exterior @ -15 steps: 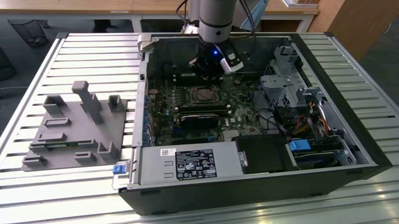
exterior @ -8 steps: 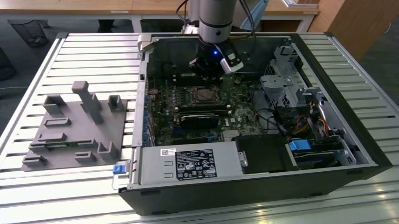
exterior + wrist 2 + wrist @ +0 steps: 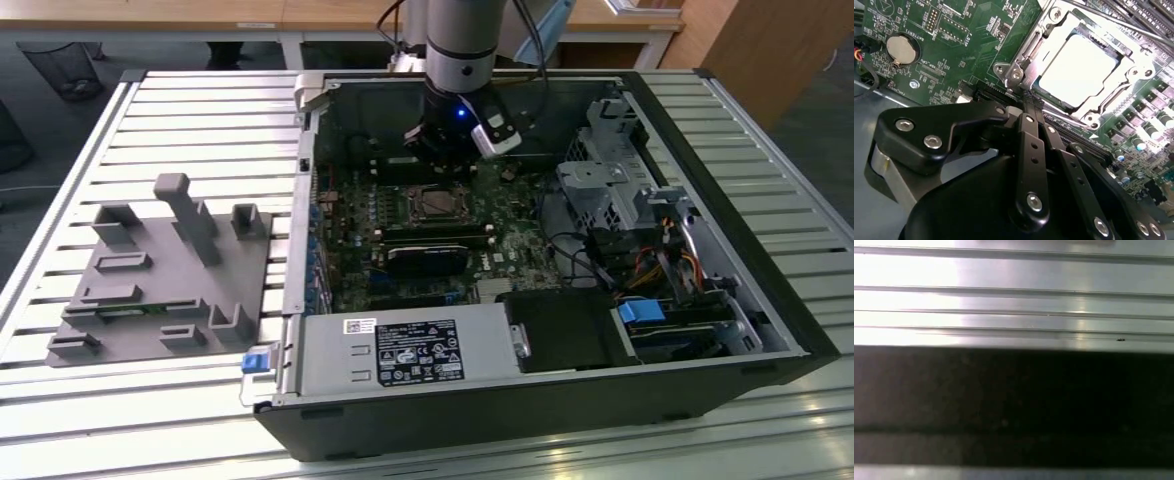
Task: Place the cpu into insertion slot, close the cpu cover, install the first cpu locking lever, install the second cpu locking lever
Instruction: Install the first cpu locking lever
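Hovering just beside the insertion slot (image 3: 1081, 70), gripper (image 3: 1029, 102) jaws pressed together, empty. Cpu (image 3: 1076, 70) seated in slot, cpu cover (image 3: 1126, 75) closed over it. Risk, as judged: a glancing jaw tip could slip off a locking lever and scrape the green board (image 3: 954, 50).

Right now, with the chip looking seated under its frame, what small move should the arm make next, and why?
Probably a short move onto a locking lever. In the second wrist view the cpu lies flat in the insertion slot with the cpu cover down around it. The gripper, fingers together and holding nothing, sits right at the socket's edge. I cannot tell whether either lever is latched.
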`<state>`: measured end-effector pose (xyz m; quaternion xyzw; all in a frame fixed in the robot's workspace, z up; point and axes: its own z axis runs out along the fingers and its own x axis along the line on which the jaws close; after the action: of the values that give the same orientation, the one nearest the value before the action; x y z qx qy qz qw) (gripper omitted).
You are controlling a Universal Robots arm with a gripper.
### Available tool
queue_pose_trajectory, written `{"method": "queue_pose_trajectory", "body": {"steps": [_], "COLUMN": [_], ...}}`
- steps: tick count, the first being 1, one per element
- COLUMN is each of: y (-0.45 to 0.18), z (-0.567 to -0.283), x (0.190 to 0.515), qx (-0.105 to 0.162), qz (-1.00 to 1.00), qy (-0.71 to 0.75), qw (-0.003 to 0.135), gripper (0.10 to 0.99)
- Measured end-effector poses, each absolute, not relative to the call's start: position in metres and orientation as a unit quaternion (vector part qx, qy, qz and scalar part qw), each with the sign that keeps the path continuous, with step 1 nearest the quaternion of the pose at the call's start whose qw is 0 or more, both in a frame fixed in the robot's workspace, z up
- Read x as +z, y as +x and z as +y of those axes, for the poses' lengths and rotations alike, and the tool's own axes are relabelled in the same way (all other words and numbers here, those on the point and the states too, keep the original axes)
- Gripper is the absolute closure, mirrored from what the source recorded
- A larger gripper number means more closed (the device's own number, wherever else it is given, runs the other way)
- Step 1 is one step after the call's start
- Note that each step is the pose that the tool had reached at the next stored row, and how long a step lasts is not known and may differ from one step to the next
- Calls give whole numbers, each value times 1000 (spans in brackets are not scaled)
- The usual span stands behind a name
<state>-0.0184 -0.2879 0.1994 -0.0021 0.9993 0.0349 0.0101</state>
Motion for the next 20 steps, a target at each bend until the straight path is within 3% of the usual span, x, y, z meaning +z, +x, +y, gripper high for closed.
{"method": "queue_pose_trajectory", "body": {"steps": [20], "y": [-18], "z": [-288], "x": [201], "qx": [25], "qz": [1000], "qy": [-2], "qw": [10], "gripper": [980]}}
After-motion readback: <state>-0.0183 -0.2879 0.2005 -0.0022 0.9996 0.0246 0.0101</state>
